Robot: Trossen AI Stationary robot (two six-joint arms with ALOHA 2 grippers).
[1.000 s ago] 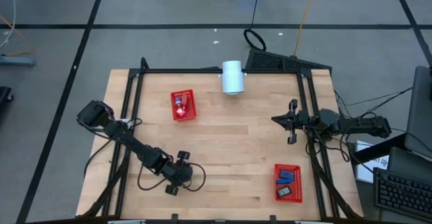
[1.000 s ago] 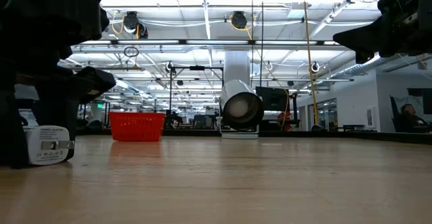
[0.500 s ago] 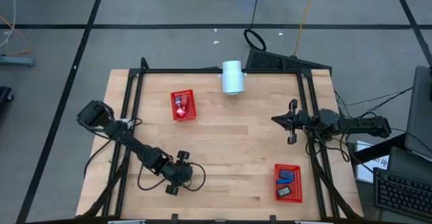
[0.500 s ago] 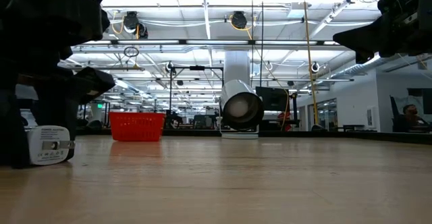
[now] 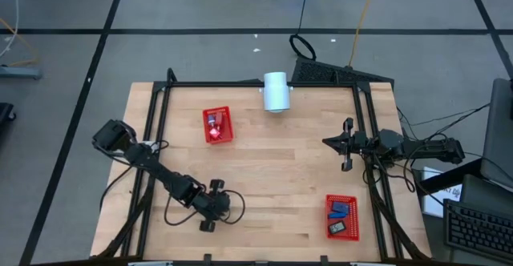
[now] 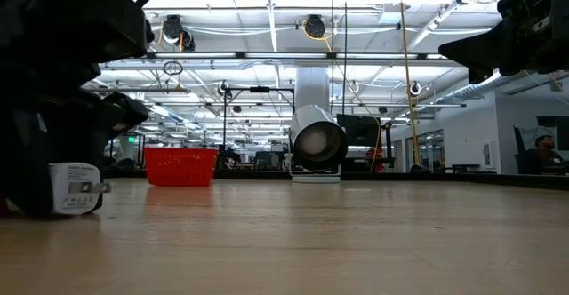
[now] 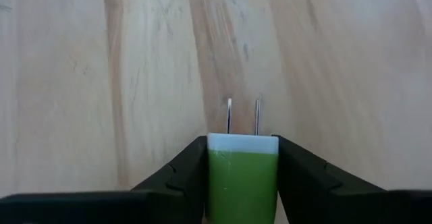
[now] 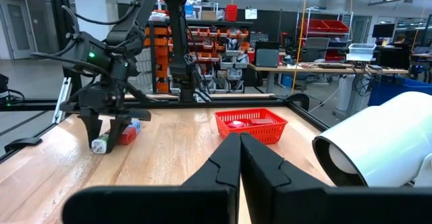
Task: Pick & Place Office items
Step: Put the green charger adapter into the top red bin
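Observation:
My left gripper point(image 5: 215, 210) is low over the table's near left part, shut on a small white plug adapter point(image 6: 76, 188) whose two metal prongs point(image 7: 243, 116) point toward the table's right. The right wrist view shows that gripper point(image 8: 104, 126) with the adapter point(image 8: 101, 144) below it, and a small red and blue piece point(image 8: 129, 132) on the wood beside it. My right gripper point(image 5: 346, 146) hovers shut over the right edge, touching nothing. Red items lie in the far red basket point(image 5: 217, 126). Blue and black ones lie in the near right basket point(image 5: 341, 216). My left gripper pinches the adapter's body point(image 7: 241, 177) between its two fingers, one on each flat side. The pronged end sticks out past the fingertips point(image 7: 192, 160). The fingers come slanting down from the table's left. Whether the adapter's underside touches the wood, I cannot tell.
A white cylinder point(image 5: 276, 91) lies on its side at the middle of the far edge. A black frame rail point(image 5: 256, 84) runs along the far, left and right sides. Bare wood point(image 5: 280, 170) lies between the two baskets.
My left gripper has shifted a little toward the table's right, carrying the adapter with it. The right arm has kept still.

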